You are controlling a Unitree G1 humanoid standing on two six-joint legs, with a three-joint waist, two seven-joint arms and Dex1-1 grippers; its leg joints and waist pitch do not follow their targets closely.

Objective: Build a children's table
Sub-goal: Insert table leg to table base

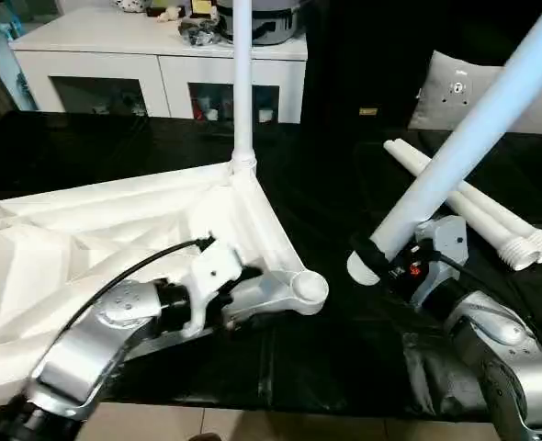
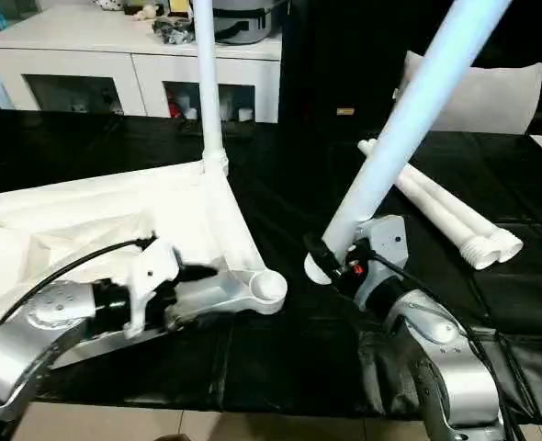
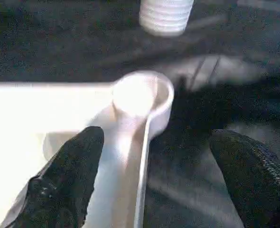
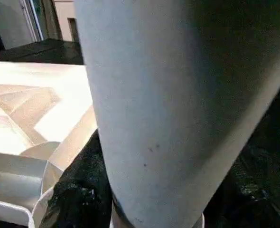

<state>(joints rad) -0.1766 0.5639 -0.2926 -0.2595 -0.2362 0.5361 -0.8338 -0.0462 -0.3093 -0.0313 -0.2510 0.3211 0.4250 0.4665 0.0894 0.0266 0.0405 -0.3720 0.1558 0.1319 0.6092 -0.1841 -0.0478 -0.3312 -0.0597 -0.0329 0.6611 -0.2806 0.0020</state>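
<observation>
While the right claw [image 1: 378,260] is clamped on a leg [image 1: 464,138] hanging tilted just beside the tabletop's [image 1: 87,230] empty near-corner socket [image 1: 306,288], the threaded end could miss and jam. The left claw [image 3: 154,175], fingers apart astride that corner near the bench's [image 1: 344,358] front edge, grips nothing, so the tabletop may skid.

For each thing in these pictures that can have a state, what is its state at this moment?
table top: lying upside down, ribbed underside up.
fitted leg: standing upright in the far corner socket.
near corner socket: empty.
held leg: tilted, lower end above the black surface.
two spare legs: lying side by side.
left gripper: open, astride the rim by the near corner socket.
right gripper: shut on the held leg.
</observation>
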